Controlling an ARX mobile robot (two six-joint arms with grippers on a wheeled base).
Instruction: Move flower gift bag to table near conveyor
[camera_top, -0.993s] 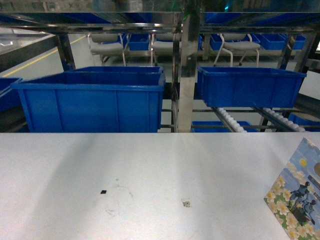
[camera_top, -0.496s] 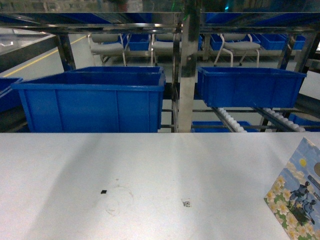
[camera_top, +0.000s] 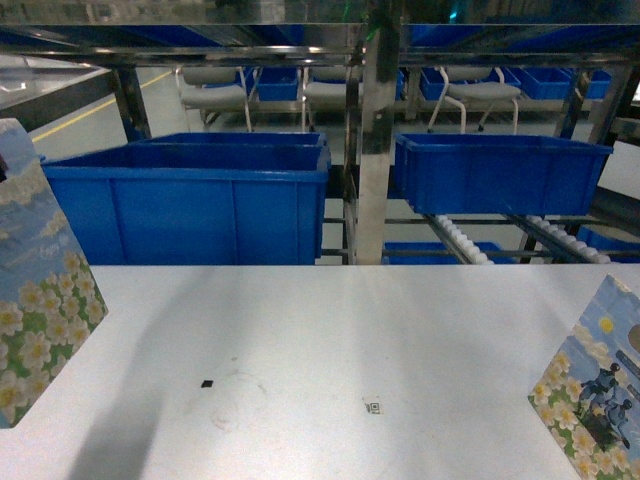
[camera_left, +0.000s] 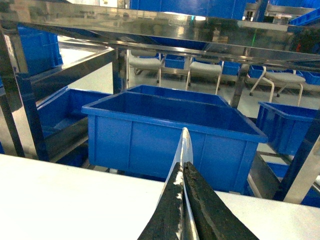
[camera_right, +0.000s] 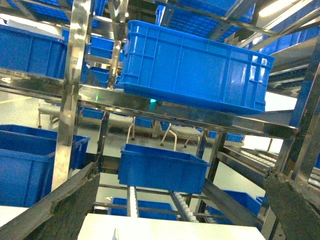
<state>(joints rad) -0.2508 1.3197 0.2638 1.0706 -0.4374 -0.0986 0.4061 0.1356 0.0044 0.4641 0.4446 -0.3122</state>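
Currently the flower gift bag (camera_top: 40, 290) hangs at the left edge of the head view, above the table (camera_top: 320, 340), seemingly carried rather than resting. On the left wrist camera, the left gripper (camera_left: 185, 167) has its dark fingers (camera_left: 172, 210) clamped together on a thin pale edge, judged to be the bag's rim. The right gripper's (camera_right: 185, 200) fingers stand wide apart, empty. A second bag (camera_top: 595, 385) stands at the right. The conveyor (camera_top: 470, 245) and blue bins (camera_top: 190, 200) lie beyond.

You're looking at a warehouse or factory floor: steel racks (camera_top: 366, 130) with roller conveyor (camera_top: 462, 241) lanes, blue bins (camera_top: 185, 200) on the shelves, a yellow floor line (camera_top: 75, 120) far left, chairs (camera_top: 470, 95) beyond.
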